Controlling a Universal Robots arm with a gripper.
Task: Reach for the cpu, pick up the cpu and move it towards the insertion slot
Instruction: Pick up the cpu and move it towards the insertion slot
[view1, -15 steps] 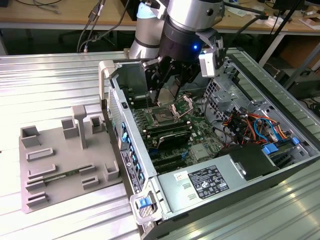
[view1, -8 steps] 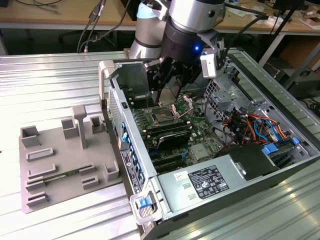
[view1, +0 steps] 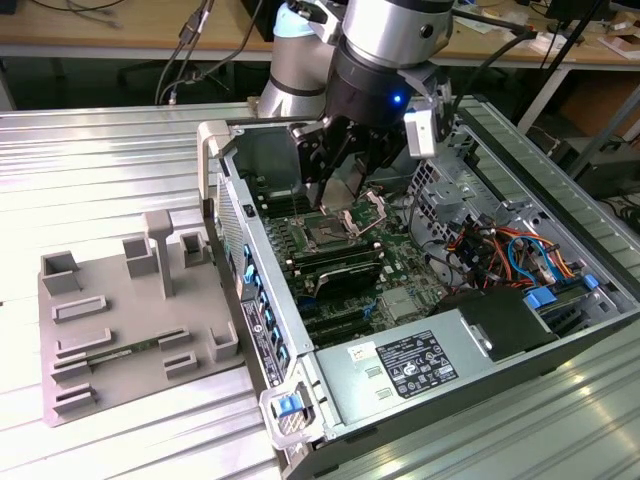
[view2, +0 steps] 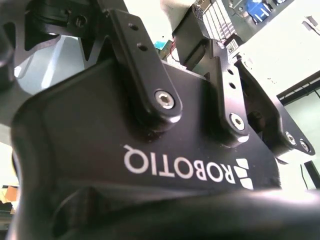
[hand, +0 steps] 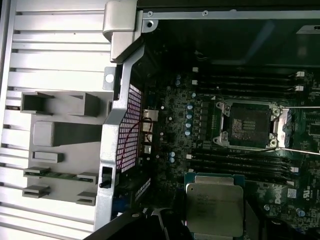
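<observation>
I see a ribbed metal bench (view1: 120, 150) holding an open computer case (view1: 262, 330), with desks behind. I won't read the white sticker on the power box (view1: 415, 365). My hand (view1: 335, 195) hangs over the insertion slot (hand: 248, 126). It holds the cpu (hand: 215, 209) lying flat, shiny top up, just beside the open slot.

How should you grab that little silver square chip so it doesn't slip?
Pinch the cpu by two opposite side edges, coming straight down from above its metal top. It is a thin, flat square with the top facing up, so the edges are probably the only parts that offer a hold; the smooth, wide top gives nothing to pinch.
</observation>
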